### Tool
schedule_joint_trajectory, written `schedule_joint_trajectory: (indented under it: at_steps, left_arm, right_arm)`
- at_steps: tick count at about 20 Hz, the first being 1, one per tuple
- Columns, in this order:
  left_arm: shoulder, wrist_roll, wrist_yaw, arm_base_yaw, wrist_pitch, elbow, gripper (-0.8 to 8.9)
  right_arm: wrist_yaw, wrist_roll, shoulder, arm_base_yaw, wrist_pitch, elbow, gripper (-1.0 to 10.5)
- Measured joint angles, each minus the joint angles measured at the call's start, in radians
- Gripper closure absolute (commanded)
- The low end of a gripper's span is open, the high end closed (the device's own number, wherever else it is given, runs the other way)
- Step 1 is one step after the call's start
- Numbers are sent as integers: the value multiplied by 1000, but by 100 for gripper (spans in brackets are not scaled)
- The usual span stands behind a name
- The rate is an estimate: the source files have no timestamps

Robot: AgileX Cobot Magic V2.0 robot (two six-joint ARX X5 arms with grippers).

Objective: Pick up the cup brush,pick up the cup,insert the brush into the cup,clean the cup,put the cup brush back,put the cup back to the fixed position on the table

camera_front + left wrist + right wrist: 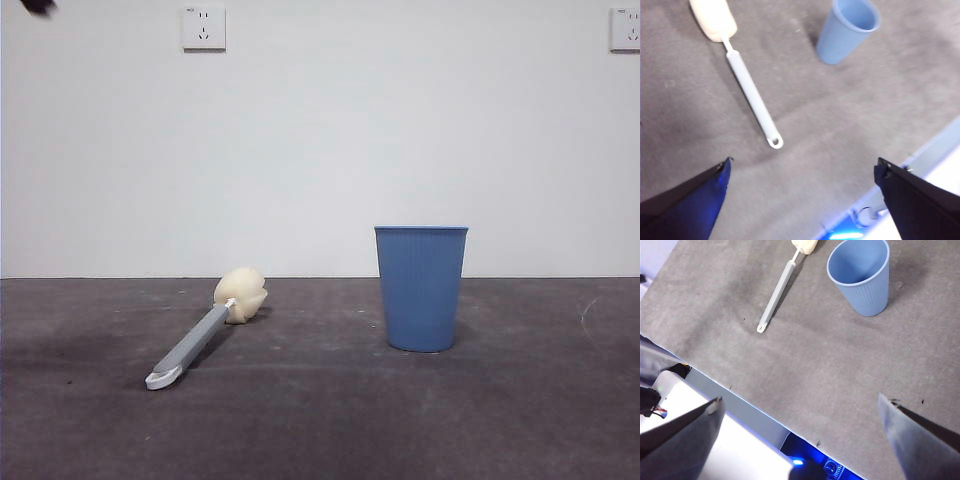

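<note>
Blue cup upright | cup brush flat beside it | both grippers apart — empty

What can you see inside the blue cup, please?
The right wrist view shows the cup holding nothing: only its bare blue inner wall; the very bottom is hidden. The cup brush lies apart on the table.

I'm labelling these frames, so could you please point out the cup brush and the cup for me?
cup brush (192, 345): front view, middle of its grey handle.
cup (421, 290): front view, centre of its ribbed blue wall.
</note>
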State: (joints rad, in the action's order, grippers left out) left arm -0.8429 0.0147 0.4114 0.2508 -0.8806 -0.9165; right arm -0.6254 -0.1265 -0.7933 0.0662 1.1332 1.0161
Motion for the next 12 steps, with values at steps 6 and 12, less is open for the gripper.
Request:
schedule_joint_trajectory:
  at_steps: [6,12]
  left_arm:
    - [-194,143,-276,224,204,0,344]
    - [-426,241,-444,340,338,0,344]
  right_arm:
    - [0,0,0,0,0,0,380]
    - [0,11,0,0,0,0,380]
